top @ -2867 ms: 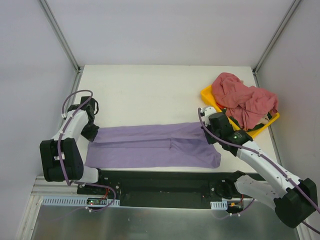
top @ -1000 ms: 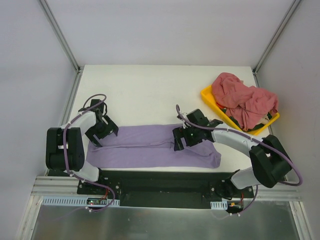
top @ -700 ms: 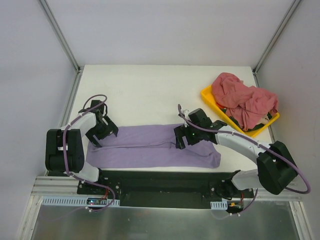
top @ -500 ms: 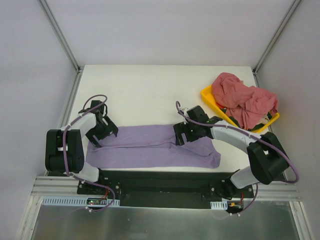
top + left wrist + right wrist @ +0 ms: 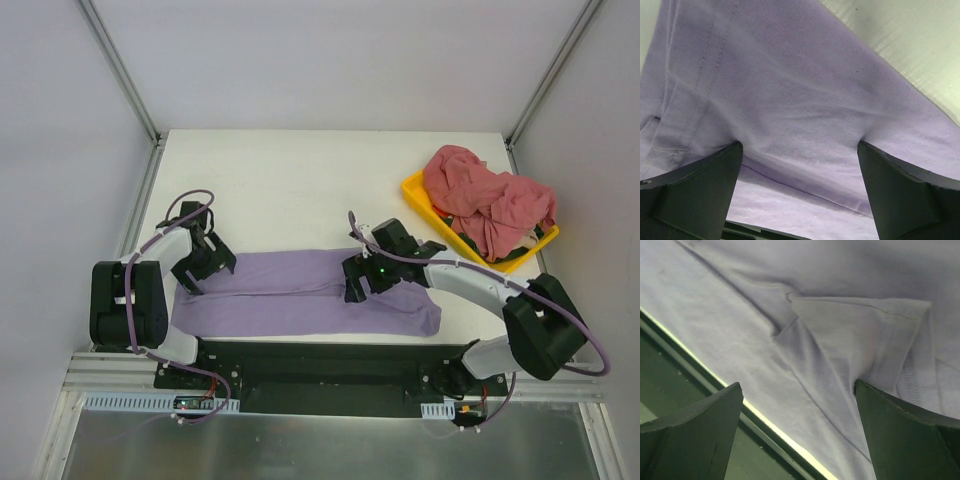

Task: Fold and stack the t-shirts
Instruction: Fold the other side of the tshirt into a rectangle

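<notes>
Right of the right gripper (image 5: 797, 385), a yellow plastic tray (image 5: 417, 195) holds crumpled pink-red cotton t-shirts (image 5: 485, 205). Beneath it and the left gripper (image 5: 799, 144), both with jaws apart, lies the lengthwise-folded lavender cotton t-shirt (image 5: 290, 300).

Lab cell: white panels (image 5: 330, 60), aluminium posts (image 5: 122, 70).

Bright, even light; soft shadows; sharp focus.
</notes>
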`<act>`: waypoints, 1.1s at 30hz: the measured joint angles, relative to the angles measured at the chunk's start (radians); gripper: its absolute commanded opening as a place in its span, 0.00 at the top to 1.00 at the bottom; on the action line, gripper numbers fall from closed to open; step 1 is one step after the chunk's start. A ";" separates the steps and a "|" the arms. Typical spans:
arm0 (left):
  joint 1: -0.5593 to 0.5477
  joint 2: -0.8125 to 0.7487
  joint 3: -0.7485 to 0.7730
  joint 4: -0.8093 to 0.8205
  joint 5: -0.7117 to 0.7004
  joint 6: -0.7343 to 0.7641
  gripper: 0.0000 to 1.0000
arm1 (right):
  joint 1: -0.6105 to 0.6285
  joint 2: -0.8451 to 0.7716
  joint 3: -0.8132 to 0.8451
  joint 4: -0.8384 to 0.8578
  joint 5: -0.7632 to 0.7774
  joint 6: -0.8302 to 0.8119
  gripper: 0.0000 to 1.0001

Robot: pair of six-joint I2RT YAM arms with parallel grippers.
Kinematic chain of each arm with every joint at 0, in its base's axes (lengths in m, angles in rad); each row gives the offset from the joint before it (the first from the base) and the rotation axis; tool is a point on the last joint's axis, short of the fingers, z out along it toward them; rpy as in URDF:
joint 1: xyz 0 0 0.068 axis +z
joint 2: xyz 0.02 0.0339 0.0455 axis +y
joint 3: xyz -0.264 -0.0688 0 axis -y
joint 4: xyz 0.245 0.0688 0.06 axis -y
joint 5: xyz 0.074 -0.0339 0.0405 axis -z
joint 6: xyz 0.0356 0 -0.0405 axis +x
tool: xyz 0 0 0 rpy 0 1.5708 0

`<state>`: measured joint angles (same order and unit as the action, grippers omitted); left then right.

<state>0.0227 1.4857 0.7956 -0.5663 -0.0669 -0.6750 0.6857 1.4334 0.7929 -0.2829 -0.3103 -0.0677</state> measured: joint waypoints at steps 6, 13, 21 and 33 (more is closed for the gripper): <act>0.012 -0.013 -0.009 0.008 0.006 0.003 0.01 | 0.035 -0.044 -0.030 0.010 -0.064 0.008 0.04; 0.012 -0.020 -0.014 0.012 0.006 0.006 0.01 | 0.179 -0.061 -0.068 -0.006 -0.045 0.044 0.04; 0.019 -0.027 -0.021 0.018 0.006 0.006 0.01 | 0.391 -0.302 -0.071 -0.067 0.130 0.123 0.04; 0.024 -0.027 -0.021 0.019 0.008 0.007 0.01 | 0.068 -0.104 0.051 -0.059 0.331 0.077 0.04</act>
<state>0.0471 1.4582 0.7750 -0.5468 -0.0593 -0.6678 0.7540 1.3293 0.8436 -0.3420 0.0208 0.0090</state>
